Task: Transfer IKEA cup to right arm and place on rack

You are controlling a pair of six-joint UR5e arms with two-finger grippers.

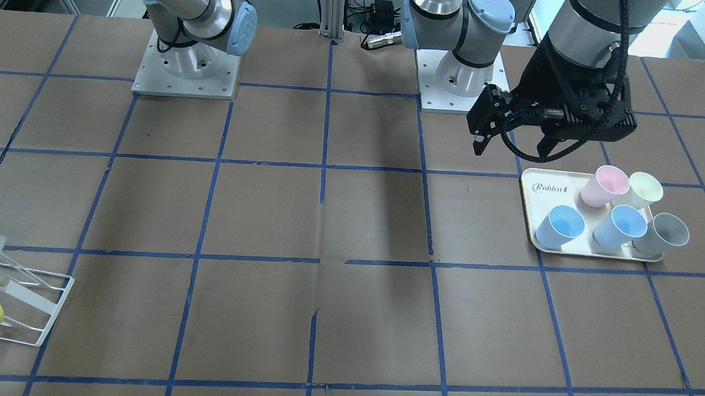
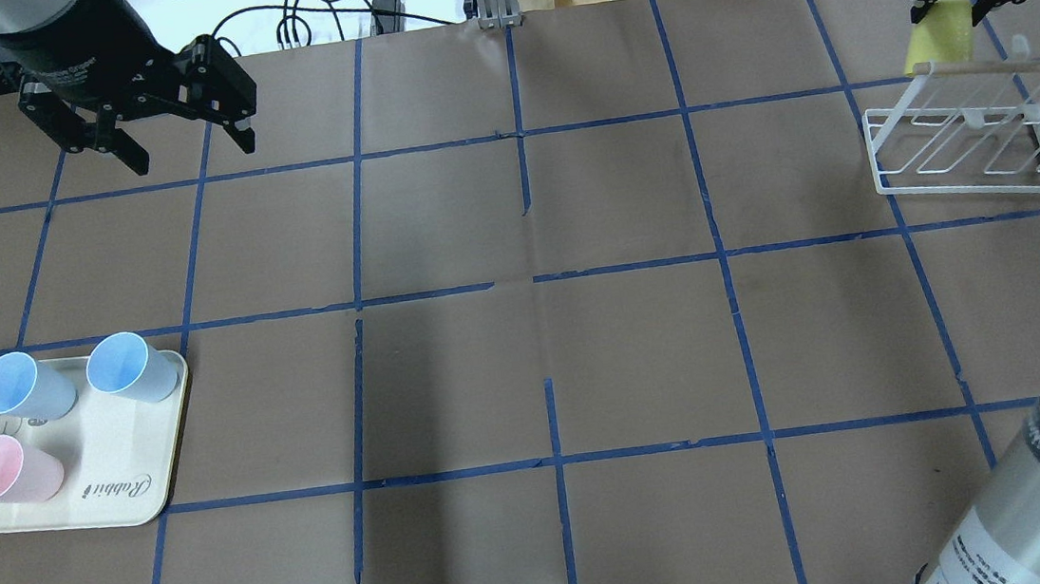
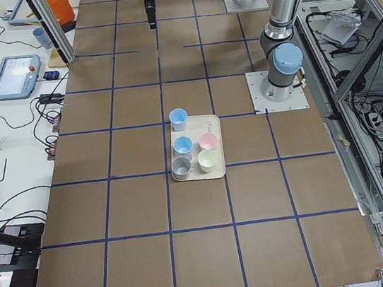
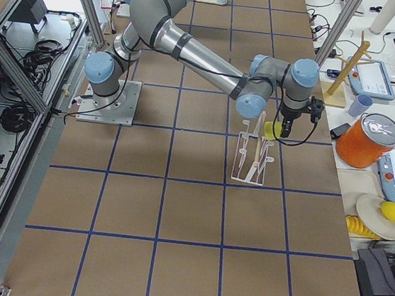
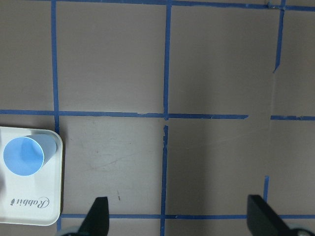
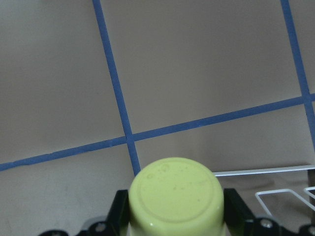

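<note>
From overhead, the right end effector (image 2: 948, 3) pinches the cup (image 2: 938, 47) just above the rack's (image 2: 962, 173) top rail. Its wrist camera adds what that angle hides: the cup's base faces the lens, wedged between both fingers, with the rack wires low to one side. The front view catches only a yellow sliver. The left end effector (image 2: 190, 150) hangs spread and holds nothing, with the tray (image 2: 131, 463) below it, robot-side.

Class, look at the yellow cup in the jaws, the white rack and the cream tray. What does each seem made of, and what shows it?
The IKEA cup: likely plastic, smooth matt yellow, moulded ring on its base. The rack: probably white-coated metal wire, given thin bent rods. The tray: plastic or melamine, hard to tell; cream, smooth, rounded corners, printed word.
</note>
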